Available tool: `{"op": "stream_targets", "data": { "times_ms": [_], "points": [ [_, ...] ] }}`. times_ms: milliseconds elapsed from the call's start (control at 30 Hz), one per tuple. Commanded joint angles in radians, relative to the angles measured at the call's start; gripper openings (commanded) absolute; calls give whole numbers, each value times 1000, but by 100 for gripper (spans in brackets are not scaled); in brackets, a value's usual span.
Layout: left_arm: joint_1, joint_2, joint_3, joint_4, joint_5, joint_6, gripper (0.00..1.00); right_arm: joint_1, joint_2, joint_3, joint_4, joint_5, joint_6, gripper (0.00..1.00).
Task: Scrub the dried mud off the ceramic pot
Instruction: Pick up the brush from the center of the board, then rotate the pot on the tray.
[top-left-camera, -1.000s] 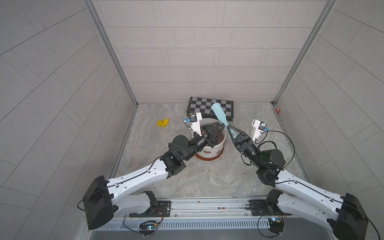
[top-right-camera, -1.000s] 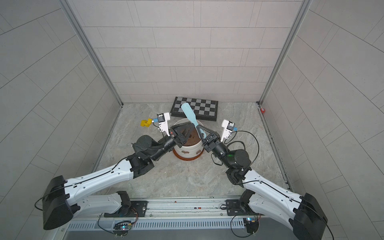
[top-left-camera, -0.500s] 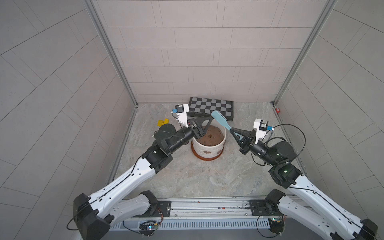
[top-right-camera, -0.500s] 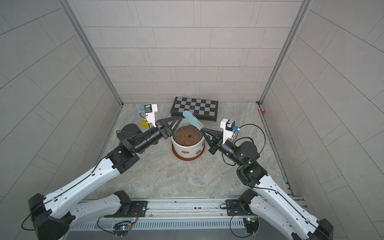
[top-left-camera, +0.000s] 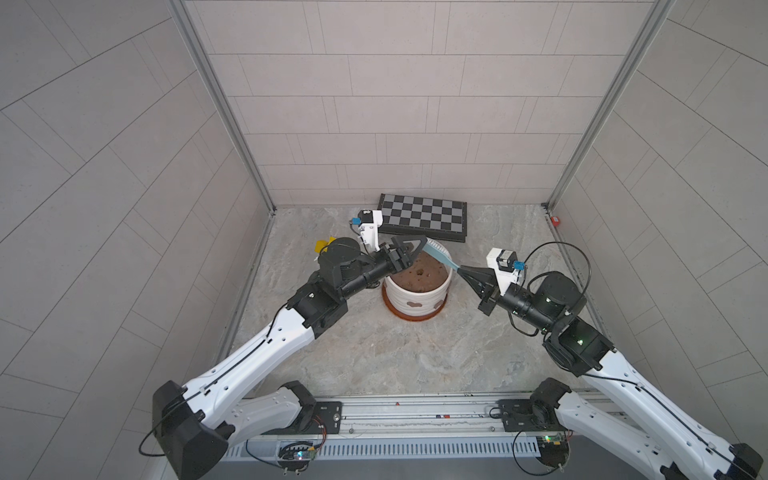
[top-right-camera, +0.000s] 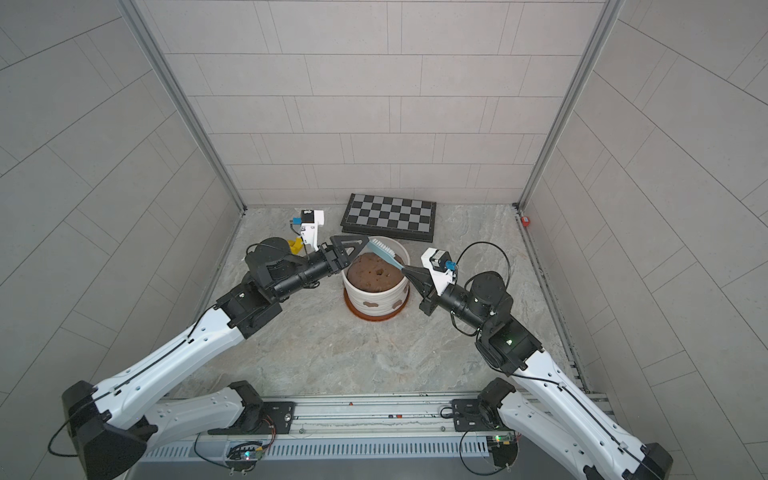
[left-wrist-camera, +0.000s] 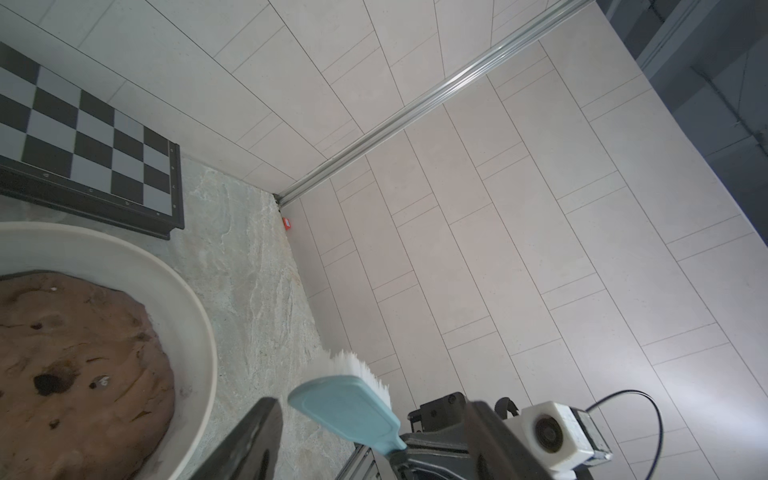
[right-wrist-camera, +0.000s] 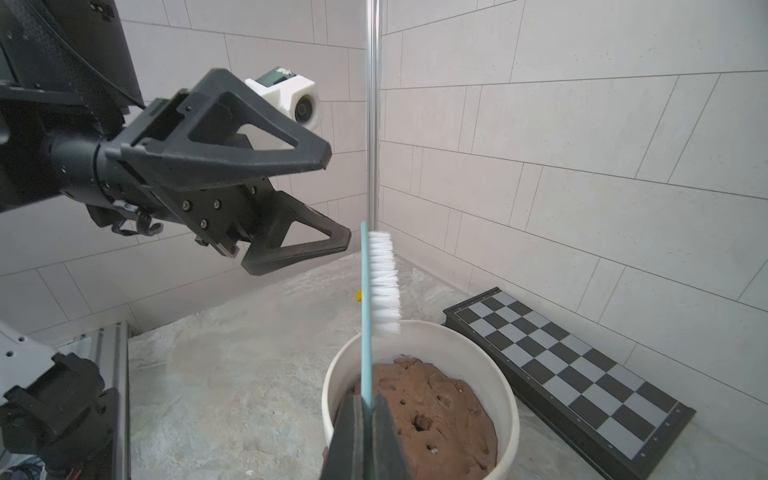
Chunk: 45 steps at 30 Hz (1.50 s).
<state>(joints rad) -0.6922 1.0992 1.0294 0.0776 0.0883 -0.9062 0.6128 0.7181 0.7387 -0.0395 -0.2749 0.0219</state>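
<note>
The ceramic pot (top-left-camera: 417, 296), white and ribbed, stands on an orange saucer (top-left-camera: 415, 316) mid-floor, filled with brown soil (top-right-camera: 376, 272). Patches of dried mud (top-left-camera: 414, 304) (top-right-camera: 371, 304) stick to its front wall. My right gripper (top-left-camera: 462, 271) (right-wrist-camera: 365, 405), right of the pot, is shut on the handle of a light-blue brush (top-left-camera: 439, 254) (right-wrist-camera: 365, 316). Its white bristles (right-wrist-camera: 384, 282) hang above the pot's far rim. My left gripper (top-left-camera: 417, 249) (left-wrist-camera: 370, 436) hovers open at the pot's left rim. Its fingertips sit just short of the brush head (left-wrist-camera: 347, 409), not touching it.
A folded chessboard (top-left-camera: 423, 216) lies behind the pot by the back wall. A small yellow object (top-right-camera: 296, 246) sits on the floor behind my left wrist. A red tag (top-left-camera: 555, 220) marks the back right corner. Tiled walls close in three sides.
Both arms have drawn slightly apart. The left jaws have opened wider. The brush has tipped from nearly upright to slanting low over the pot's far rim.
</note>
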Motion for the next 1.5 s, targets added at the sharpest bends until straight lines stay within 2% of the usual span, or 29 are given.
{"op": "stream_targets", "data": {
  "times_ms": [0,67,200,367,567,700,900,1167,1467],
  "points": [
    [0,-32,68,-186,-96,108,73,-1,-9,39,-101,21,-107,0],
    [5,-36,110,-316,-182,217,74,-1,-6,60,-155,2,-132,0],
    [15,-15,158,-519,-361,333,74,-2,-11,85,-235,-35,-138,0],
    [33,64,188,-628,-461,440,74,-1,0,116,-333,-110,-127,0],
    [64,164,184,-665,-438,426,72,-1,-6,109,-342,-158,-45,0],
    [65,261,213,-708,-463,421,69,-1,-12,78,-345,-164,-10,0],
    [66,377,258,-740,-511,426,59,-1,-25,45,-358,-153,37,0],
    [66,518,361,-792,-491,433,49,-1,-19,-8,-350,-220,39,0],
    [66,591,394,-821,-485,461,28,1,6,-59,-310,-245,21,0]
  ]
}}
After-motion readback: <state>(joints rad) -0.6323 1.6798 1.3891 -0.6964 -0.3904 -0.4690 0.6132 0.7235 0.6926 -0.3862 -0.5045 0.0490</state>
